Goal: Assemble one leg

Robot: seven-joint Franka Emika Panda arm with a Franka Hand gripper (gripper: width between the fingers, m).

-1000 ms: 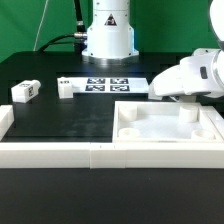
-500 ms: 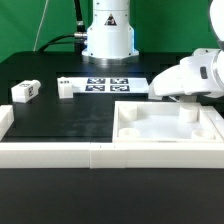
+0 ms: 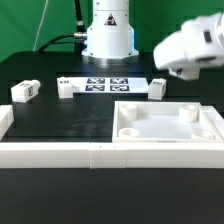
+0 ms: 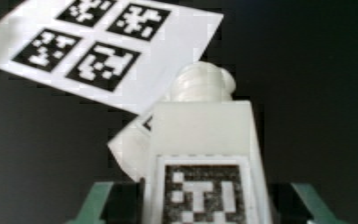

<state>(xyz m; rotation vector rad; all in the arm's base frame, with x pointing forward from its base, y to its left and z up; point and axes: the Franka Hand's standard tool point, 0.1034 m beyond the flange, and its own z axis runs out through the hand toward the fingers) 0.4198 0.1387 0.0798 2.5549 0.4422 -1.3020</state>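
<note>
A leg (image 3: 157, 88) stands on the table at the right end of the marker board (image 3: 105, 84), just behind the panel. In the wrist view another leg is a white block with a peg on its far end and a marker tag on its near face. My gripper (image 3: 172, 66) is raised above the standing leg, blurred. In the wrist view my gripper (image 4: 206, 202) is closed on that other leg, with a green finger (image 4: 105, 200) on each side of it. Two more legs (image 3: 25, 91) (image 3: 67, 88) lie at the exterior view's left.
The large white square panel (image 3: 165, 140) with round recesses lies at the front right of the exterior view. Long white border rails (image 3: 55, 152) run along the front and left. The robot base (image 3: 107, 35) stands at the back. The marker board also shows in the wrist view (image 4: 96, 45).
My gripper has risen from low over the panel's far edge. The leg that it covered now stands uncovered beside the marker board, with the fingers apart from it.
</note>
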